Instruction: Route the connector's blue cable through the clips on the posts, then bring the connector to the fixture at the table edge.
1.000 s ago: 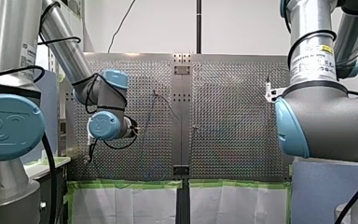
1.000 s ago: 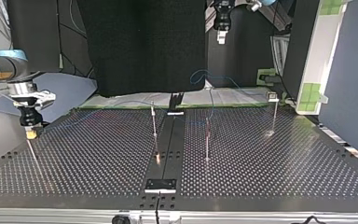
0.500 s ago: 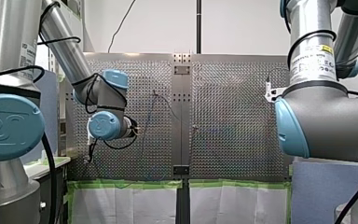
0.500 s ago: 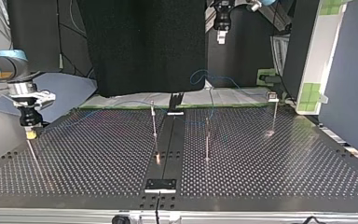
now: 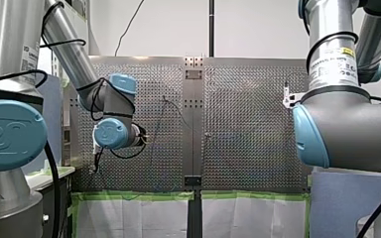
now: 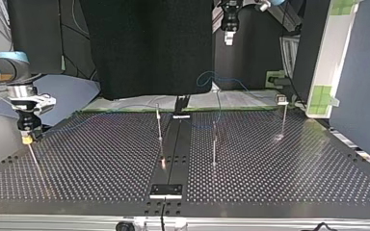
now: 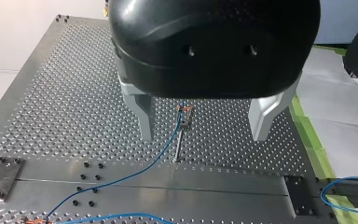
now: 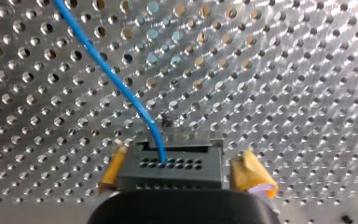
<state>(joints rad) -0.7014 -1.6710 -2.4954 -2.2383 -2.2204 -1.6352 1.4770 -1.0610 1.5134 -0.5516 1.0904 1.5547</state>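
The perforated worktop [image 6: 279,173] carries thin posts [image 6: 159,122] around its centre. My right gripper [image 6: 26,131] hangs low at the top view's nine o'clock. Its yellow-padded fingers [image 8: 254,179] are open around the connector [image 8: 170,168]. My left gripper [image 7: 204,116] hovers high at twelve o'clock with its fingers spread wide over one post, likely ready to guide the cable [image 7: 165,156] reaching that post's clip.
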